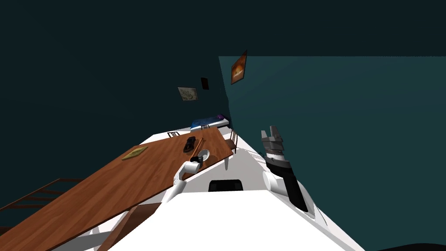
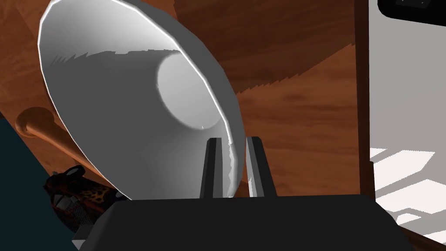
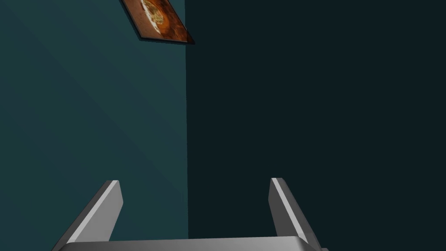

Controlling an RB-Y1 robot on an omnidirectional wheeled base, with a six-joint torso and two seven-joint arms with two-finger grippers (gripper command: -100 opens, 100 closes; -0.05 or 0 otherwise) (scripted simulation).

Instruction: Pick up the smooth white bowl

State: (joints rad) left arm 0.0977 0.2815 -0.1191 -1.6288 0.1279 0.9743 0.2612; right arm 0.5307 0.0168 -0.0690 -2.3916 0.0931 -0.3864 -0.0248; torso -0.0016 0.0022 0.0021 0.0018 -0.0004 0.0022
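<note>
The smooth white bowl (image 2: 130,109) is tilted, its rim pinched between the two fingers of my left gripper (image 2: 233,146), which is shut on it: one finger inside the bowl, the other outside. In the head view the bowl (image 1: 204,154) sits at the near right edge of the wooden table (image 1: 109,183), with my left gripper (image 1: 197,160) at its near rim. My right gripper (image 3: 194,187) is raised at my right side, in the head view (image 1: 273,132) too, fingers wide apart and holding nothing.
A wooden baseball bat (image 2: 39,124) and a dark spotted object (image 2: 78,191) lie beside the bowl. On the table further off are a black object (image 1: 189,144) and a flat yellowish one (image 1: 134,153). Chairs (image 1: 233,141) stand at the table's far end.
</note>
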